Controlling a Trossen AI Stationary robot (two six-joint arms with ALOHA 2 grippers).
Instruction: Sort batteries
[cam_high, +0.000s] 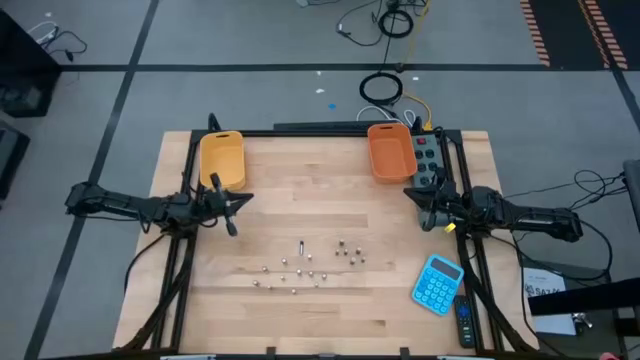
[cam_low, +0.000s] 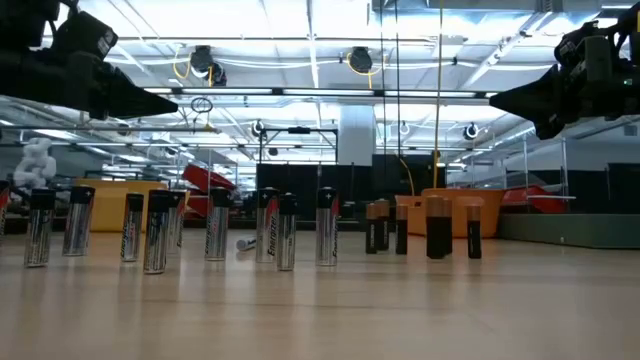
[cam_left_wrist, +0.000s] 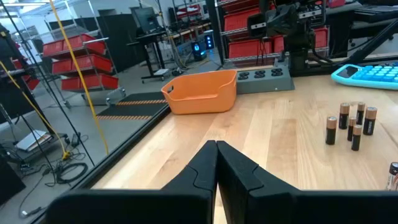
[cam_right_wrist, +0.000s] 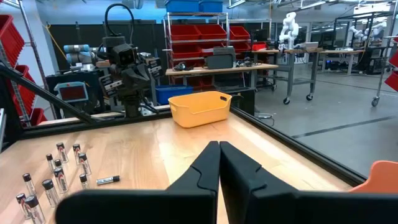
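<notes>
Fingers of the left gripper (cam_left_wrist: 216, 163) are seen pressed together with nothing between them; the gripper is held above the table's (cam_high: 330, 320) left side, near the yellow bin (cam_high: 222, 160). Fingers of the right gripper (cam_right_wrist: 219, 163) are likewise closed and empty, held above the right side, near the orange bin (cam_high: 390, 152). Batteries (cam_high: 305, 265) are found standing upright in a loose scatter on the wood between the two arms, toward the front edge, well apart from both grippers; silver-bodied ones (cam_low: 150, 228) are grouped on one side, darker copper-topped ones (cam_low: 430, 226) on the other. One battery (cam_right_wrist: 107, 180) is noted lying flat. A blue calculator (cam_high: 438, 283) is placed near the front right corner.
</notes>
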